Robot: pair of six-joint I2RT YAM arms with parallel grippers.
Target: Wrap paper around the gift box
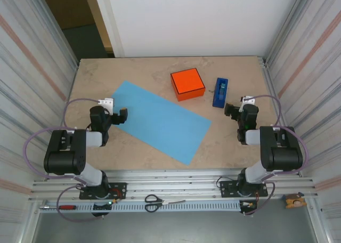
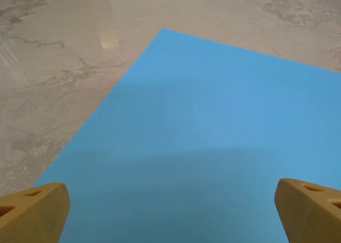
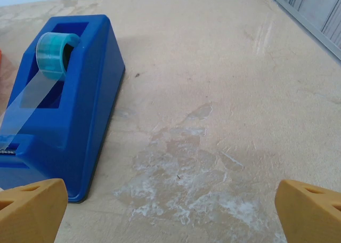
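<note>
Gift box (image 1: 187, 83) sitting far-centre on table (image 1: 138, 155), just beyond paper (image 1: 157, 120), tape dispenser (image 1: 220, 92) near its right. Paper lying flat, long axis running far-left to near-right, bare table bordering it. Left gripper (image 1: 122, 115) and right gripper (image 1: 230, 110) gaping wide, holding nothing.

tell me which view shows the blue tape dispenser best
Right wrist: the blue plastic tape dispenser is close, roll and tape strip clear, cropped at the left edge. Top external shows it whole but small.

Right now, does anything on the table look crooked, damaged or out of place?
Nothing looks damaged. The paper lies flat but diagonal to the table edges, and the gift box sits off it, beyond its far edge.
</note>
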